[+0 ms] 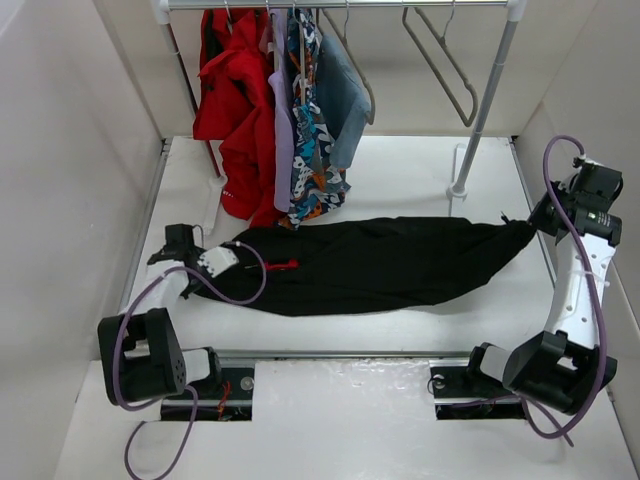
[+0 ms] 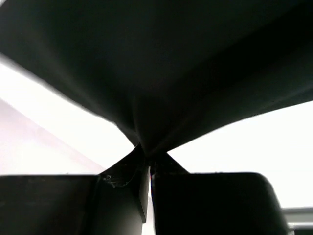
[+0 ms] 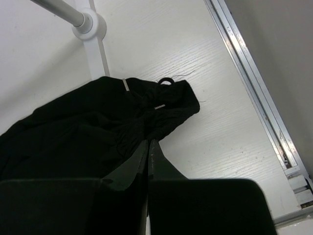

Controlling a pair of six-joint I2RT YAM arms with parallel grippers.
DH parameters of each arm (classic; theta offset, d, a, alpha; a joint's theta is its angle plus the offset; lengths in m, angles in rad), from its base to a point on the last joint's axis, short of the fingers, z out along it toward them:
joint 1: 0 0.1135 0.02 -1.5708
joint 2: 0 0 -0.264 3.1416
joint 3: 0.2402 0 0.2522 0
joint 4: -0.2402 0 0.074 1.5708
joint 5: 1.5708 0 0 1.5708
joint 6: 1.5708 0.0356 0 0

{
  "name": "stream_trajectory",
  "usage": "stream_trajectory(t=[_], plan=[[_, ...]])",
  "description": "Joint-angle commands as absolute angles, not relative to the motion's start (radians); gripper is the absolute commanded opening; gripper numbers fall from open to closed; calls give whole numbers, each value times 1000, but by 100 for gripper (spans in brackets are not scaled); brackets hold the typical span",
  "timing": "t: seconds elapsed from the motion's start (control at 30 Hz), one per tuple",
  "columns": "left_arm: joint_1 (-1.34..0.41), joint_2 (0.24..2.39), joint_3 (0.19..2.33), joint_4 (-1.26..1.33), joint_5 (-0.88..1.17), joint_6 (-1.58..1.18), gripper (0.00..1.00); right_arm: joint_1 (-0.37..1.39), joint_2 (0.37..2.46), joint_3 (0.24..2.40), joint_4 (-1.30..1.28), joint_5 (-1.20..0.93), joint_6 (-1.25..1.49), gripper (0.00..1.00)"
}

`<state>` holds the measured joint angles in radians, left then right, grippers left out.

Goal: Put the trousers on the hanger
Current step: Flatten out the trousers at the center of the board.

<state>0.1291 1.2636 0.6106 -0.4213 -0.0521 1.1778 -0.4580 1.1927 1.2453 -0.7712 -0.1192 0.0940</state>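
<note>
Currently the trousers (image 1: 380, 262) are held stretched across the table (image 1: 400, 170), one end clamped by the left gripper (image 1: 238, 258), the other by the right gripper (image 1: 533, 222); the hanger (image 1: 437, 68) is hung on the rail (image 1: 400, 4).

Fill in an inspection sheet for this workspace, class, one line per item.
Surface: white table.
Job's things: black trousers stretched between both arms; hanger empty on the rail.
Clutter: red, lilac, patterned and blue clothes hanging on the rail.
Grippers: left claw and right claw each shut on a trousers end.
Cables: purple cables looped along both arms.
Surroundings: white walls on three sides.
</note>
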Motion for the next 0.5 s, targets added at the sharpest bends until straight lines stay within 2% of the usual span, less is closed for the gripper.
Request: stream_trajectory(t=[0.0,0.23,0.37,0.47], plan=[[234,1195,722,-460,-48,1201,0,-463,1190,1241,-690,-133,121,0],[385,1174,1078,-736,-155,1290,0,-472,1122,1162,-699,-133,198,0],[385,1152,1059,-853,-253,1299,0,-506,1033,1074,-675,-109,250,0],[385,1141,958,-881,-275,1255,0,-546,1020,1001,-663,-162,270,0]])
